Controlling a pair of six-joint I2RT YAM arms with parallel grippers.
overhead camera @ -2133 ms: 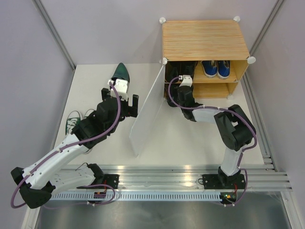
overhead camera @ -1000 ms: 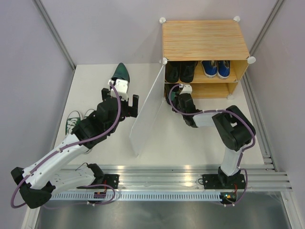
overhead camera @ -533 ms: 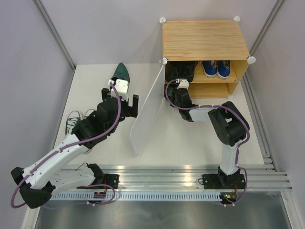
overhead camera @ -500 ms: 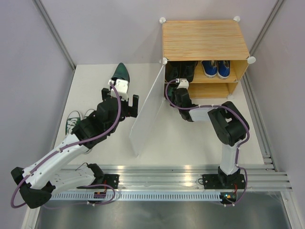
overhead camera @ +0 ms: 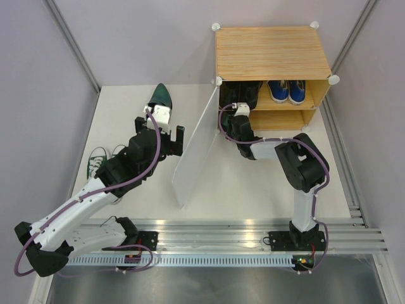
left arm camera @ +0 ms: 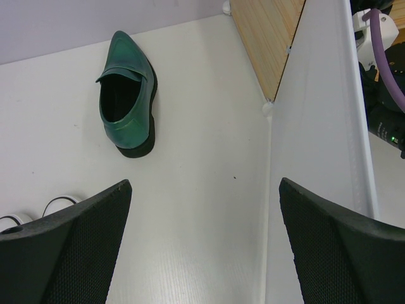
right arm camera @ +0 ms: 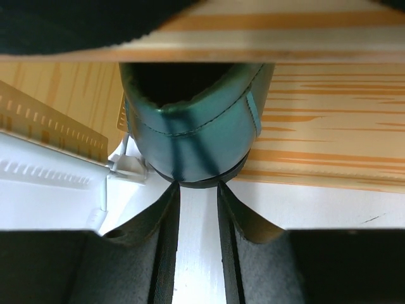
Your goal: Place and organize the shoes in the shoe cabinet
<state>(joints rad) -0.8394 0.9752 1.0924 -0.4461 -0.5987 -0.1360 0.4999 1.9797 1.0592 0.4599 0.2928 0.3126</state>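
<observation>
Touching heel of dark green pointed leather shoe [right arm camera: 193, 126] on lower shelf [right arm camera: 329, 145] of light wood-grain cabinet [overhead camera: 272, 50] with narrowly parted, empty right fingers [right arm camera: 166, 253], seemingly to seat it deeper, with left fingers [left arm camera: 69, 253] spread wide beside translucent door [left arm camera: 316, 126].

cabinet [overhead camera: 272, 54] far-right on table [overhead camera: 253, 187] | upper shelf: dress shoes [overhead camera: 249, 90] left, laced sneakers [overhead camera: 286, 90] right | lower shelf: pointed shoe [right arm camera: 193, 126] front-left | other pointed shoe [left arm camera: 126, 95], toe-cap sneakers [overhead camera: 95, 163] left of door [overhead camera: 196, 145]
</observation>
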